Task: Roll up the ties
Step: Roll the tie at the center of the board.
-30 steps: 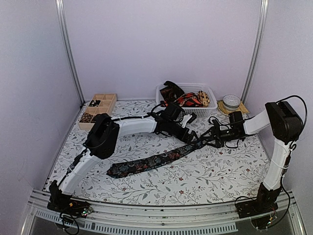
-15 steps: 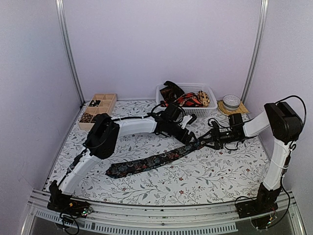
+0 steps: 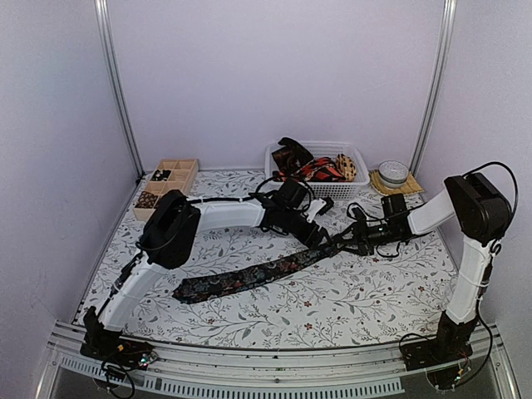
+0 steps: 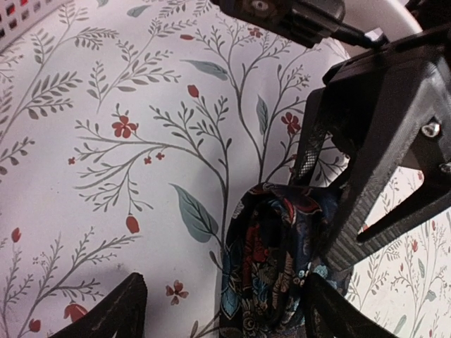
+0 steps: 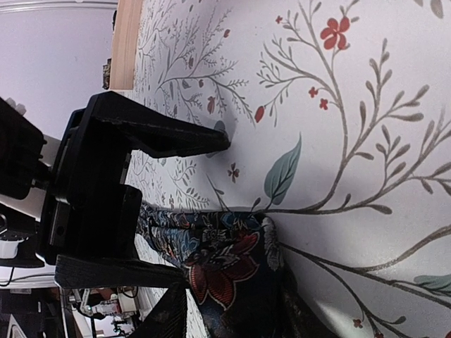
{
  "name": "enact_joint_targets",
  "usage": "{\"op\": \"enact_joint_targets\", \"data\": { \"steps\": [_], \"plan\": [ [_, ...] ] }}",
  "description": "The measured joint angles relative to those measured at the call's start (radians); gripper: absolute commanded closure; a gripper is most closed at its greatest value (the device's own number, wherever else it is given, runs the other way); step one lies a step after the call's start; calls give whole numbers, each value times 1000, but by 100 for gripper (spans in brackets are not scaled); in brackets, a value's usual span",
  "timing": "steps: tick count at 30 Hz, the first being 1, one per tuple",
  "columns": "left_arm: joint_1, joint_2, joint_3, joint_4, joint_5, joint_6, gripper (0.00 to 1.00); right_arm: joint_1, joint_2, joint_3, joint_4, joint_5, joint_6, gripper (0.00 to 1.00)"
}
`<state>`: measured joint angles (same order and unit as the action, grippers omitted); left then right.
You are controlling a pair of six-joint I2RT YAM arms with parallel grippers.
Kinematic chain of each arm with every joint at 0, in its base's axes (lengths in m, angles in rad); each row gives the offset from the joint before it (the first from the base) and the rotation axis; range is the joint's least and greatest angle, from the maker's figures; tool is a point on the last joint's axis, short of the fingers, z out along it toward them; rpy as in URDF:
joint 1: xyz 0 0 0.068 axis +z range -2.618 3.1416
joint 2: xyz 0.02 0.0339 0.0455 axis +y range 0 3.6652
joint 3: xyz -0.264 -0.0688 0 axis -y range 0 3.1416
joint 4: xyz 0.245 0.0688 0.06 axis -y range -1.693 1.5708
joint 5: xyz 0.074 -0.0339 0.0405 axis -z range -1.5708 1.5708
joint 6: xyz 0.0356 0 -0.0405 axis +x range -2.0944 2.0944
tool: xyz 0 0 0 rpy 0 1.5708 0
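A dark floral tie (image 3: 249, 276) lies slantwise across the flowered table, its wide pointed end toward the near left. Its far end is folded into a small loose coil (image 4: 271, 260). My left gripper (image 3: 322, 235) straddles that coil with its jaws open (image 4: 225, 299); one finger stands well clear of the fabric, the other is against it. My right gripper (image 3: 347, 241) comes in from the right, and the coiled tie (image 5: 225, 253) fills the gap between its fingers (image 5: 173, 313), which are closing on the tie. More ties (image 3: 303, 166) are heaped in the basket.
A white mesh basket (image 3: 349, 189) stands at the back centre. A wooden compartment tray (image 3: 189, 179) sits at the back left. A stack of white bowls on a mat (image 3: 392, 173) is at the back right. The two grippers almost touch each other.
Both grippers have narrowed. The right gripper moved left toward the left one and is closing on the tie's coiled end. The tie's wide end slid slightly left.
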<state>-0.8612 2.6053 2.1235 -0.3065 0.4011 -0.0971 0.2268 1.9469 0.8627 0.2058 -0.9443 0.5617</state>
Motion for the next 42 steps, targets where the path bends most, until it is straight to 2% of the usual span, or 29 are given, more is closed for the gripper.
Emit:
{"op": "enact_joint_targets", "data": {
  "steps": [7, 13, 25, 38, 42],
  "plan": [
    [8, -50, -88, 39, 19, -10, 8, 12, 5, 0, 0, 23, 0, 62],
    [35, -113, -188, 56, 67, -20, 6, 14, 5, 0, 0, 30, 0, 63],
    [49, -109, -180, 16, 160, 66, 10, 14, 5, 3, -4, 26, 11, 63],
    [30, -43, -82, -36, 222, 189, 18, 16, 5, 10, -19, 18, 14, 63],
    [30, -28, -67, -36, 246, 219, 24, 21, 5, 10, -22, 15, 14, 63]
  ]
}}
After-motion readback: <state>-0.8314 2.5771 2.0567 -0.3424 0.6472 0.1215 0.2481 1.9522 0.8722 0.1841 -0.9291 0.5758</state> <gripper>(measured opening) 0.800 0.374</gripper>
